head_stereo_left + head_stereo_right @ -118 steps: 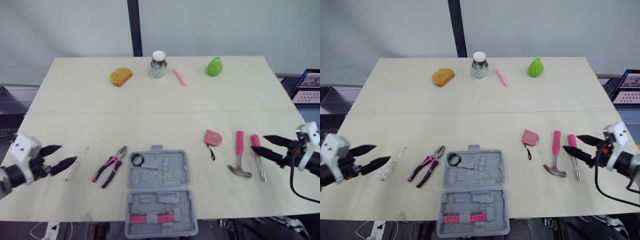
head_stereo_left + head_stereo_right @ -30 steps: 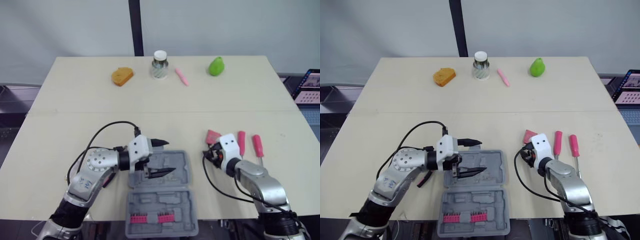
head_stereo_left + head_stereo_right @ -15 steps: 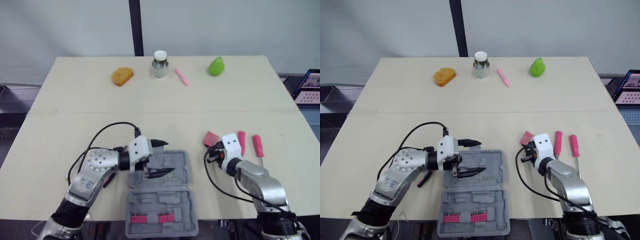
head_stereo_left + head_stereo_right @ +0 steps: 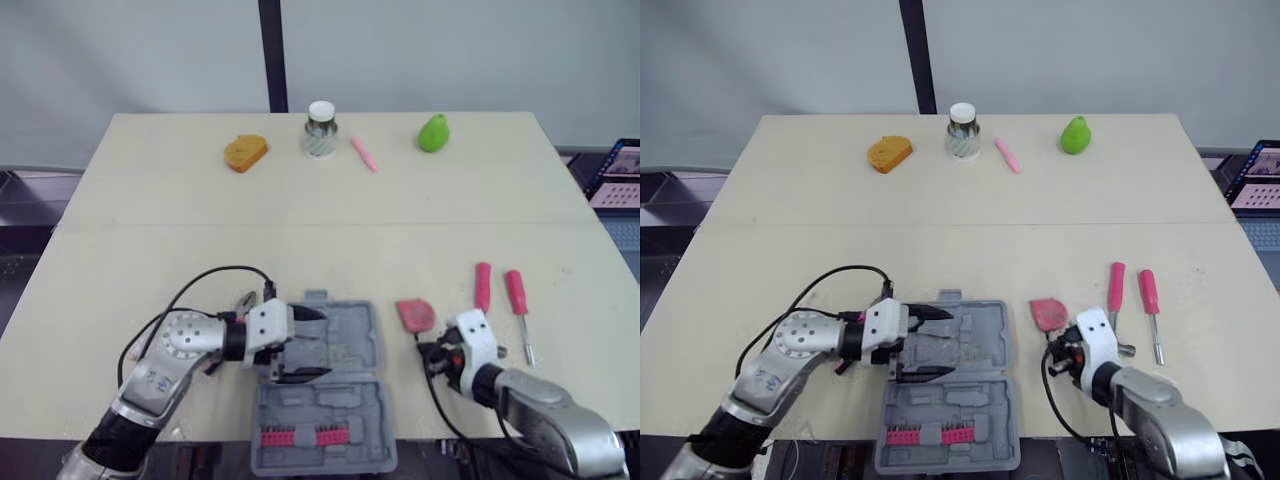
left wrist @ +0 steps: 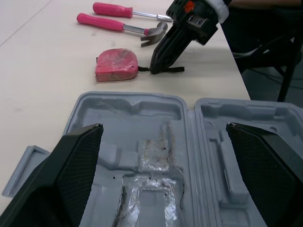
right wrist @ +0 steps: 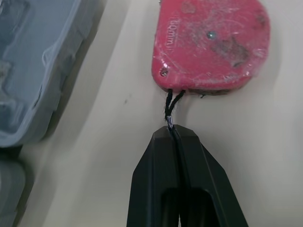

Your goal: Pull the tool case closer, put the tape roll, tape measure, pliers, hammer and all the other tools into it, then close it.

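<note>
Tape measure (image 6: 210, 45) — just beyond right gripper (image 6: 174, 133) tips

Far edge of a pale counter (image 4: 300, 220), with four small items in a row.
From left: an orange wedge-shaped item (image 4: 245, 152); a glass jar (image 4: 320, 130) with a white lid, upright; a pink stick (image 4: 361, 154) lying flat; a green pear-shaped item (image 4: 432, 132); a laptop screen (image 4: 620, 175) beyond the counter's right edge.

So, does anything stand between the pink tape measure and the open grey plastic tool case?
Nothing lies on the table between the pink tape measure and the grey plastic tool case. However, the left gripper hovers with open fingers over the case's left side, possibly crowding the drop.
</note>
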